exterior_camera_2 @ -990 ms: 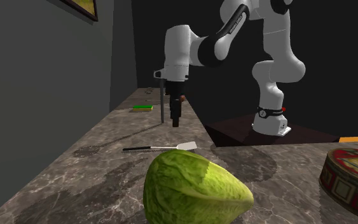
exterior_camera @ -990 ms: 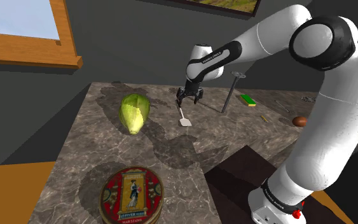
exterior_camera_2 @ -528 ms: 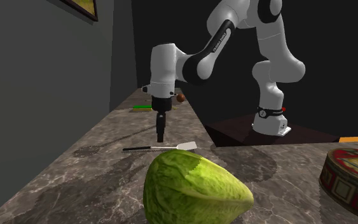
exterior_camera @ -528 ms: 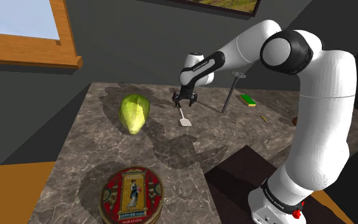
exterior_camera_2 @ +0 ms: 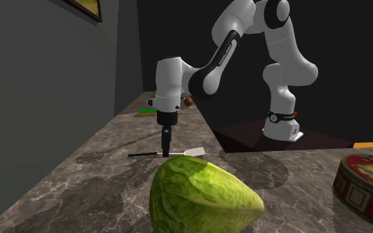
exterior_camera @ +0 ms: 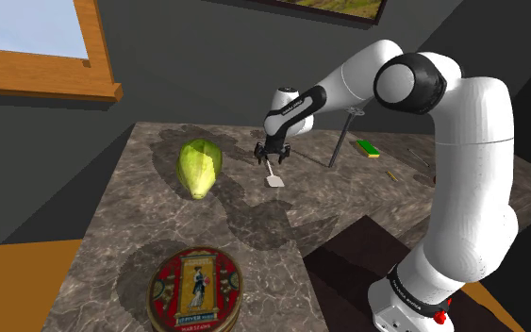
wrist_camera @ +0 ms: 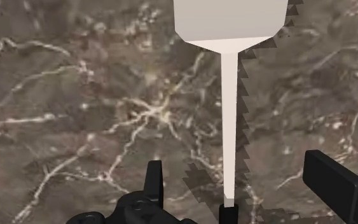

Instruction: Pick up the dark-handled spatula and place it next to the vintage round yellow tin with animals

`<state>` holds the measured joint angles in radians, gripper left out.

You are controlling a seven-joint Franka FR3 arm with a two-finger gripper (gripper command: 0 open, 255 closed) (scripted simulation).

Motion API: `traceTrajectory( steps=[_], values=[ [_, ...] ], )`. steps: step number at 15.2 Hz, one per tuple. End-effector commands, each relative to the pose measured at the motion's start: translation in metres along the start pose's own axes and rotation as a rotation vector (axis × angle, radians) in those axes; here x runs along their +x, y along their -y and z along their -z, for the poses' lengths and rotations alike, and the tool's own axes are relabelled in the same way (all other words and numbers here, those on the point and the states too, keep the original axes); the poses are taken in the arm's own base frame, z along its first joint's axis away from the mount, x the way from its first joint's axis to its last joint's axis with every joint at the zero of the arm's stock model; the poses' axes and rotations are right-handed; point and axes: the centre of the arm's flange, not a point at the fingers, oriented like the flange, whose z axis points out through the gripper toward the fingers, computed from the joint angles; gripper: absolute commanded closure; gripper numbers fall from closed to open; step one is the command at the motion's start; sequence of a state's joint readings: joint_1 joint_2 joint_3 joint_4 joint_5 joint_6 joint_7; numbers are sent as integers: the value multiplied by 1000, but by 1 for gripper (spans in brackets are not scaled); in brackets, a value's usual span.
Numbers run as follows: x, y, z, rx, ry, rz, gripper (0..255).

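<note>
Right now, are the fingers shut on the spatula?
No, in the wrist view the fingers stand apart, with the spatula between them, untouched.

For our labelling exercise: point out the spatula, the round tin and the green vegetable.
spatula (wrist_camera: 231, 19), wrist view, pale blade
round tin (exterior_camera: 195, 290), shoulder view, lid's middle
green vegetable (exterior_camera: 198, 166), shoulder view, its middle

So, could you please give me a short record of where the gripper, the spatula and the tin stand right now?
gripper: black two-finger gripper, open, low over the counter
spatula: white-bladed, dark-handled spatula, flat on the brown marbled counter, shaft between the fingers, not clasped
tin: round red tin with gold trim, near the counter's front edge in the shoulder view, well apart from the spatula
other: green cabbage, to the spatula's left in the shoulder view
task state: spatula not yet lifted
</note>
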<state>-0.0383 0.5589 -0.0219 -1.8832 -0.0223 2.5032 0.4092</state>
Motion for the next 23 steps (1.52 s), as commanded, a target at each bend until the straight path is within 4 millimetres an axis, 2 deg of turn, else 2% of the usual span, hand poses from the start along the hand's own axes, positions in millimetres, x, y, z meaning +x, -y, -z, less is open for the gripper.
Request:
traceTrajectory(
  steps=[1, 6, 7, 16, 23],
  values=[
    [0, 0, -1, 0, 0, 0, 0],
    [0, 0, -1, 0, 0, 0, 0],
    [0, 0, -1, 0, 0, 0, 255],
    [0, 0, -1, 0, 0, 0, 255],
    [3, 0, 36, 0, 0, 0, 255]
  ],
)
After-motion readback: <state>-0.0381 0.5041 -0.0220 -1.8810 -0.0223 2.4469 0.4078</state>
